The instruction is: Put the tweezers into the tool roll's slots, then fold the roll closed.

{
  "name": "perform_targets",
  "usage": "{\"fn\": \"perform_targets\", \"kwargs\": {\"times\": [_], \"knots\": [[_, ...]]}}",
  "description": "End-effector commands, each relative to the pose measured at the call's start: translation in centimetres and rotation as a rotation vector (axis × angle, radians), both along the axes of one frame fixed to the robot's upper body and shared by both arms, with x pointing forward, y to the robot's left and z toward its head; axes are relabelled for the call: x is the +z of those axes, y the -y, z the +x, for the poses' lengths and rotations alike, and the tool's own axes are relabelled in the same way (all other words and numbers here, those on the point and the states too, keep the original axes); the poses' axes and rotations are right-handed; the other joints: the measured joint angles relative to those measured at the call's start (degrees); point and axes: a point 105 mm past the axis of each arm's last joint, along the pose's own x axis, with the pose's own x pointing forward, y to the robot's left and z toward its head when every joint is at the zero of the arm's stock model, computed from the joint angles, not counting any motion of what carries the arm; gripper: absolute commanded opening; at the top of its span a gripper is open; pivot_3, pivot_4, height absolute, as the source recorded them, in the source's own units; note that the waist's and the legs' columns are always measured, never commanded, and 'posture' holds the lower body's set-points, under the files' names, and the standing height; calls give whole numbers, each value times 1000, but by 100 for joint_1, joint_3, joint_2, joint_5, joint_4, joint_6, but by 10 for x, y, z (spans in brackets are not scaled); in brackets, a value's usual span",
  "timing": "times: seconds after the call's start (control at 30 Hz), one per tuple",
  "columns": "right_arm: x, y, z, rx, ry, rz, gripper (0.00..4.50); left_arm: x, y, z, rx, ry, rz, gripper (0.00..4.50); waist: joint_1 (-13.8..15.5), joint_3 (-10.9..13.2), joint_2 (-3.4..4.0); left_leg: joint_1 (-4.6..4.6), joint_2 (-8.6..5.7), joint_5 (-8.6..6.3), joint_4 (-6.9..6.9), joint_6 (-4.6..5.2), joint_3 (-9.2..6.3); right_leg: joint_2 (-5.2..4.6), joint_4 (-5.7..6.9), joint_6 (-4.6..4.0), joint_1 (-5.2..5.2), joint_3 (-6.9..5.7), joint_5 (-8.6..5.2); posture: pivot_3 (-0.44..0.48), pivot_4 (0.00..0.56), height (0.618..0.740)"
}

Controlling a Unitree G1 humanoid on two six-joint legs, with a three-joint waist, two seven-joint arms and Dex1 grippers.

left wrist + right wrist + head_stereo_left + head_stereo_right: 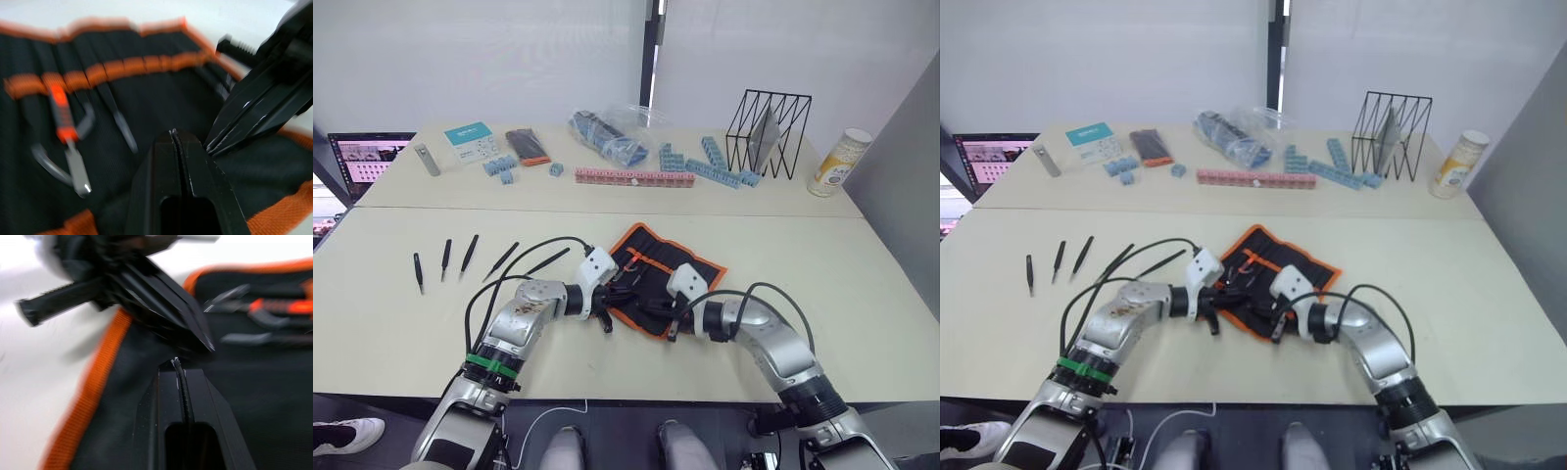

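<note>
From where I stand, the job looks barely begun. The five tweezers [470, 258] lie loose in a fanned row on the bench [842, 284], off to the robot's left and well apart from the tool roll [658, 272], which is spread open near the middle of the front edge. None of them has gone into the slots [122, 98], and the roll is not folded.

Both arms have met over the roll's near edge. The left end effector [177, 134] has its fingers pressed together with nothing visible between them; the right end effector [178, 363] is the same, closed on itself, tip almost touching the other's. They may be pinching the fabric, but I can't tell.

The roll already carries an orange-handled tool [66, 132] and a few slim dark ones beneath its orange band. Just what those are is hard to make out, and the arms cover the roll's near corner.
</note>
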Motion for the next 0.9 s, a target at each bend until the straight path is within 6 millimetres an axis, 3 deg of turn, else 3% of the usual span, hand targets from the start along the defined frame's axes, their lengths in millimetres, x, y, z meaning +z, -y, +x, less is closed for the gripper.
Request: {"fn": "perform_targets", "kwargs": {"times": [0.03,0.13,0.3,0.4,0.6,0.77,0.9], "knots": [[-9,0,-9,59,37,-76,0,-20,-8,-2,9,-6,107,15,2,-3,-2,2,-1,0,1,0,1,0,0,0,3,1,0,0,150,740],[-28,8,-16,66,-6,-131,0,-28,-15,0,39,-3,128,15,-1,-21,-4,24,-1,-1,-1,-1,1,-1,-2,-1,22,1,-2,0,150,740],[-40,19,-19,43,-58,-163,0,-31,-18,-2,28,38,118,15,-19,-50,-16,104,1,-4,-19,-7,2,-1,-15,-61,98,0,-39,0,150,740],[-53,32,-15,-16,-80,-242,0,-33,-31,2,88,31,119,15,-14,-75,-18,117,1,-18,-23,-28,3,-2,-22,-66,109,1,-43,0,150,740],[-57,38,-21,1,-106,-268,0,-21,-67,7,214,32,79,15,-28,-92,-18,140,4,-26,-23,-41,5,-2,-26,-72,116,2,-48,0,150,740],[-58,40,-22,3,-123,-274,0,2,-76,11,257,86,77,15,0,-93,-17,145,4,-30,-20,-48,4,-4,-34,-78,111,3,-52,0,150,740],[-54,37,-23,19,-122,-262,0,30,-73,15,290,128,-31,15,13,-93,-17,135,4,-31,-19,-50,4,-9,-80,-76,105,-2,-54,0,150,740]]}}
